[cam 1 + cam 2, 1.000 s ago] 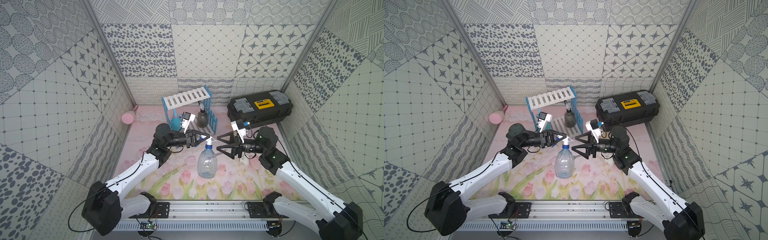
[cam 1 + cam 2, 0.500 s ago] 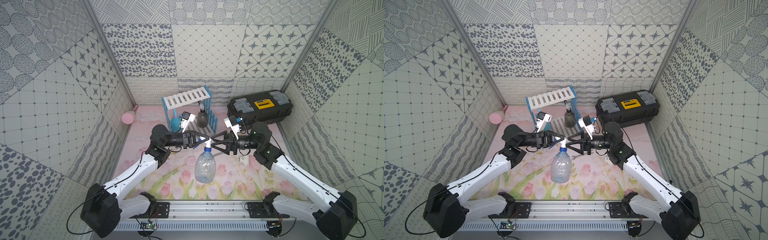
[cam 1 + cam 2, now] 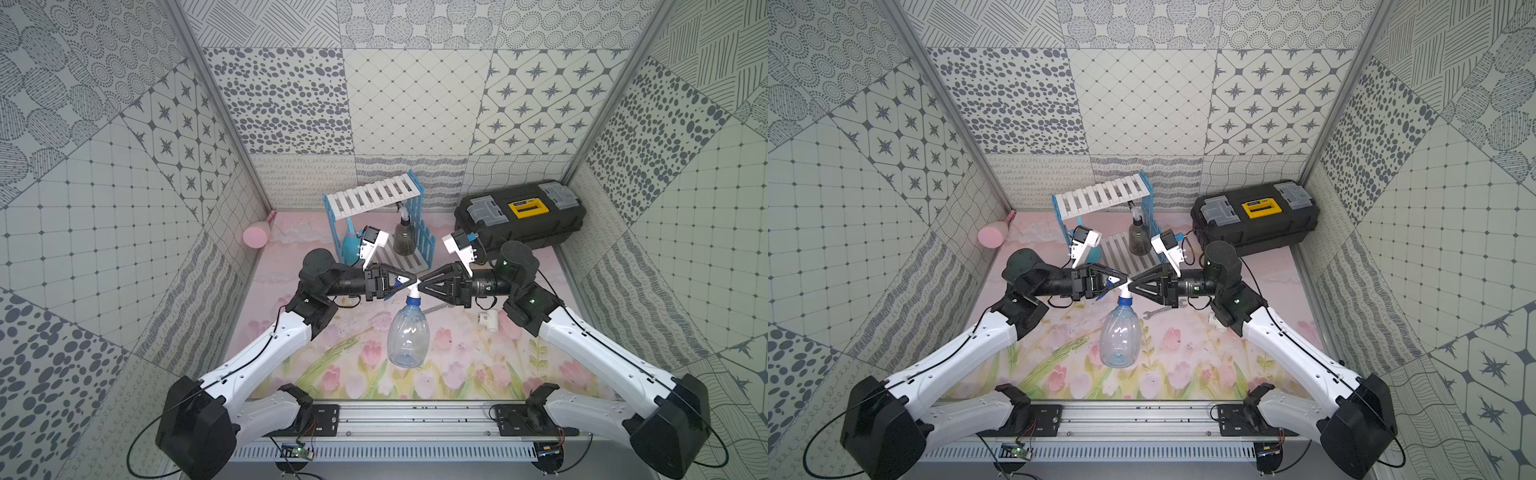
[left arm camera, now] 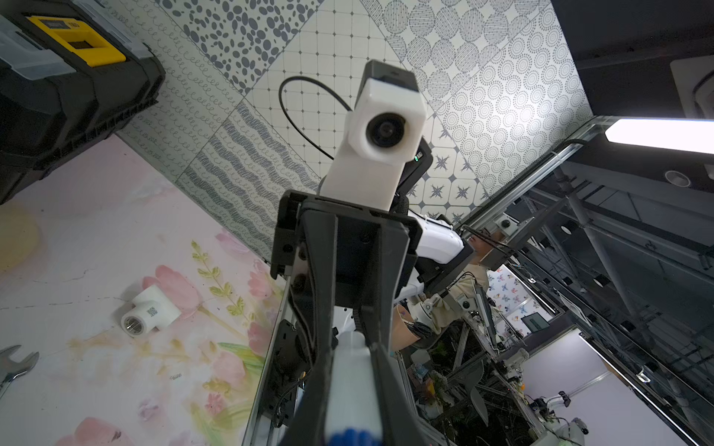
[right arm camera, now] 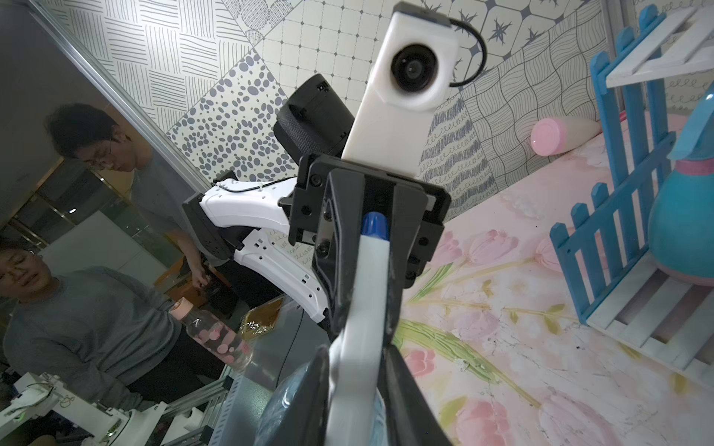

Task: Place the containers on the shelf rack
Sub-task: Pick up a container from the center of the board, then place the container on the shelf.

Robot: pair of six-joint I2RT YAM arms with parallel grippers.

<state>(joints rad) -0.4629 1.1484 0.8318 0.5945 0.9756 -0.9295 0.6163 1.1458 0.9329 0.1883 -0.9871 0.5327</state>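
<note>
Tiled walls all round, pink tulip-print tabletop [image 3: 457, 365] underneath. The clear bottle [image 3: 408, 340] with the blue collar is upright over the middle of it. My left tool [image 3: 411, 280] is clamped on its white spray head from one side, and my right tool [image 3: 423, 285] is closing on the same head from the other. Behind it is the shelf rack [image 3: 376, 198], with the smoky bottle [image 3: 404, 241] and teal bottle [image 3: 349, 245] on the lower shelf. The cream-pink bottle [image 3: 255, 236] lies in the far corner, well apart. The black toolbox [image 3: 519, 220] sits beside the rack.
</note>
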